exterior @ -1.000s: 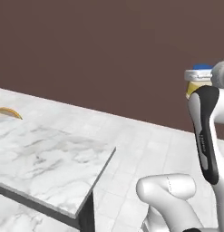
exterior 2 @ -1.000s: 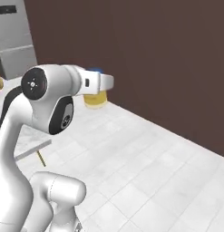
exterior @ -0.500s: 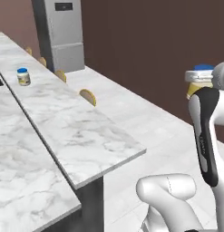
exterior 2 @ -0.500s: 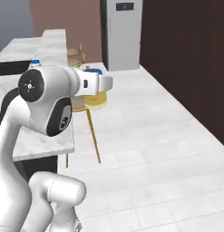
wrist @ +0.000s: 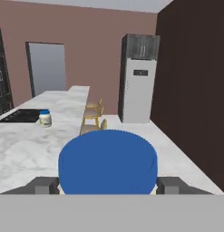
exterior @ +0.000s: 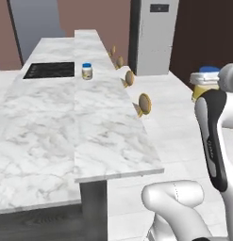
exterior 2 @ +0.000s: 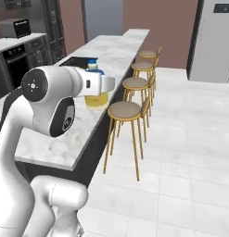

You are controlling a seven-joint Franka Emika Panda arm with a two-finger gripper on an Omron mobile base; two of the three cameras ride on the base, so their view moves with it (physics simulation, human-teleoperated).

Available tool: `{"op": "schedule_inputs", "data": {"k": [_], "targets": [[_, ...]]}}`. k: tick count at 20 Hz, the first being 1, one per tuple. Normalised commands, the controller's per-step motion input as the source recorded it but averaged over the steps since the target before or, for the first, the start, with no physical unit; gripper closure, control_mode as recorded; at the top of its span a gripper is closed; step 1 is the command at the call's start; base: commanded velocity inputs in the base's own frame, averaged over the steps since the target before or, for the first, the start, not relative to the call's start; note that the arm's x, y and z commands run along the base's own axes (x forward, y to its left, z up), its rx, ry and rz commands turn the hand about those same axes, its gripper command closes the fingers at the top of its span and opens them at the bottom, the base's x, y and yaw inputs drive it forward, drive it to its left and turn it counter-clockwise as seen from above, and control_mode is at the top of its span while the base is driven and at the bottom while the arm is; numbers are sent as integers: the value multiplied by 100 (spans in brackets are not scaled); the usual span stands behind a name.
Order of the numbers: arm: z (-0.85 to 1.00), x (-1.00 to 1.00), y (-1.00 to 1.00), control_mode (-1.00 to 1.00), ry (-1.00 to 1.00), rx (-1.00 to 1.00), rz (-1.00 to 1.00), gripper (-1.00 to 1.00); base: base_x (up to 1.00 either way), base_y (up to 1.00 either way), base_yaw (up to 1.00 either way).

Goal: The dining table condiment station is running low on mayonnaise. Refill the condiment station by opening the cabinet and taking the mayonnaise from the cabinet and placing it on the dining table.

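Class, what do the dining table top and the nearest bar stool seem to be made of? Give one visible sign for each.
Dining table: likely polished marble, white with grey veining. Nearest bar stool: probably wood, with warm tan legs and a duller brown round seat.

Four wooden stools (exterior 2: 125, 111) stand in a row. A grey refrigerator (exterior: 154, 37) stands at 12 o'clock. A black cooktop (exterior: 49, 69) lies flush at 10 o'clock, beside a greyer blue-lidded jar (exterior: 87, 71).

I see the mayonnaise (wrist: 108, 161) with its blue lid and pale creamy-yellow contents. The dining table (exterior: 56, 136) is white marble with grey veining. The stools (exterior 2: 126, 111) are golden-brown.
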Motion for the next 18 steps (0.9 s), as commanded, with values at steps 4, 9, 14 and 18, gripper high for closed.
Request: {"op": "schedule_inputs", "data": {"k": [4, 9, 14, 18], "targets": [[0, 0, 0, 100, 0, 0, 0, 100, -45, 23, 48], [0, 0, 0, 100, 0, 0, 0, 100, -9, 4, 9], [0, 3, 0, -100, 0, 0, 6, 100, 0, 0, 0], [0, 0, 16, -100, 5, 0, 42, 100, 0, 0, 0]]}}
